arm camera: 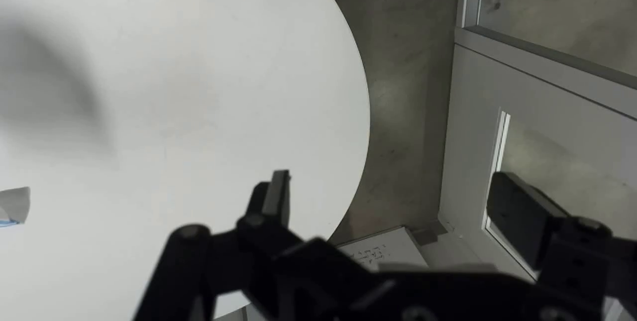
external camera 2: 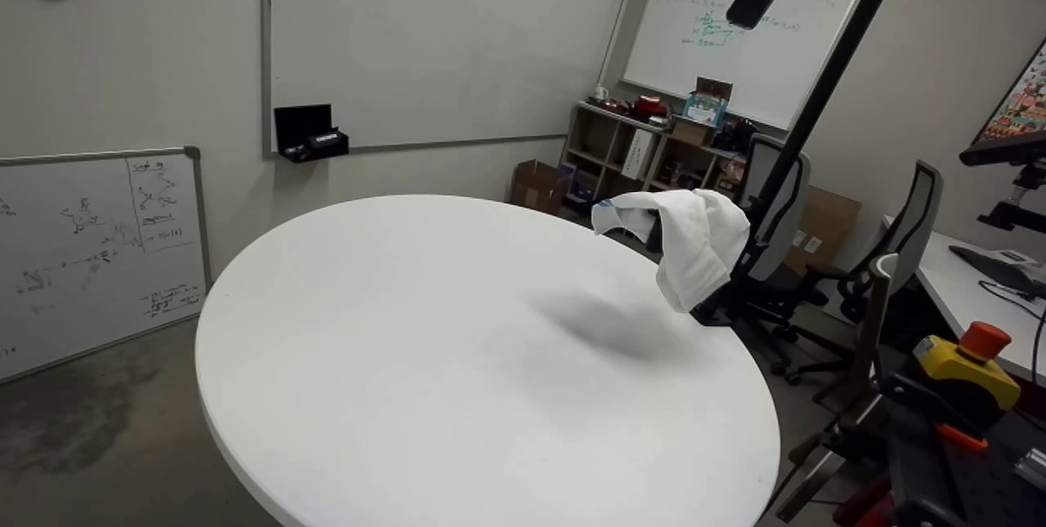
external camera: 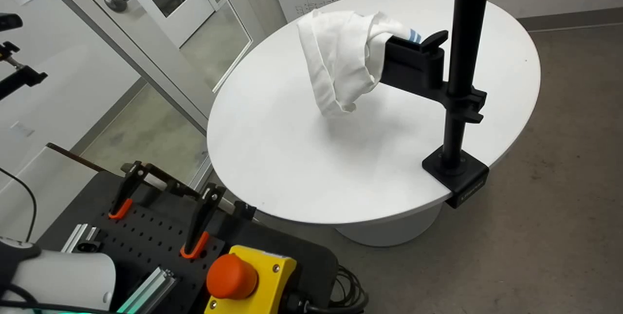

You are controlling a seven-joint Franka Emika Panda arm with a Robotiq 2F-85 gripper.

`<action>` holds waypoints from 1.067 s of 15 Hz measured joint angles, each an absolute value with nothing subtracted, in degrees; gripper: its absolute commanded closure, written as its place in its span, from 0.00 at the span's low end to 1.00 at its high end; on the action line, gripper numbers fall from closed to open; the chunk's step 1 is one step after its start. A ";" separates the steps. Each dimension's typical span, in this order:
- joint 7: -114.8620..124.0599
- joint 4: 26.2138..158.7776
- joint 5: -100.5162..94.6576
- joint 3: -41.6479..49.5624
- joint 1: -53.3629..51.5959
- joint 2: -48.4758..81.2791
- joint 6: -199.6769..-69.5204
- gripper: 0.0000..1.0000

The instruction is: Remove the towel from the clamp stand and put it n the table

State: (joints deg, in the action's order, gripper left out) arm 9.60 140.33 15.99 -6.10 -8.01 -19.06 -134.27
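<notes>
The towel [external camera: 338, 63] is hanging from the clamp stand [external camera: 462, 61], draped over its side arm [external camera: 411, 66]. The fingers [arm camera: 520, 219] are gaping wide, holding nothing. Both steps are apparently remaining: freeing it, laying it on the table [external camera: 272, 151].

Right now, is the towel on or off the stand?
On: in both exterior views, the towel drapes over the stand's arm, above the table.

In an exterior view, the camera looked steeply down on the table [external camera: 272, 158], door [external camera: 148, 34] beyond; in an exterior view, across it, shallower, toward whiteboards [external camera 2: 449, 37]. Both shared towel [external camera: 340, 61], stand [external camera: 466, 36]. Wrist view looked down past nearby gripper [arm camera: 390, 186] over table edge.
</notes>
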 measured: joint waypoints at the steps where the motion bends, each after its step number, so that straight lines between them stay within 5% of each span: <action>1: 9.60 140.33 15.99 -6.10 -8.01 -19.06 -134.27 0.00; 16: 10.51 140.02 7.16 -1.13 3.45 -14.99 -138.47 0.00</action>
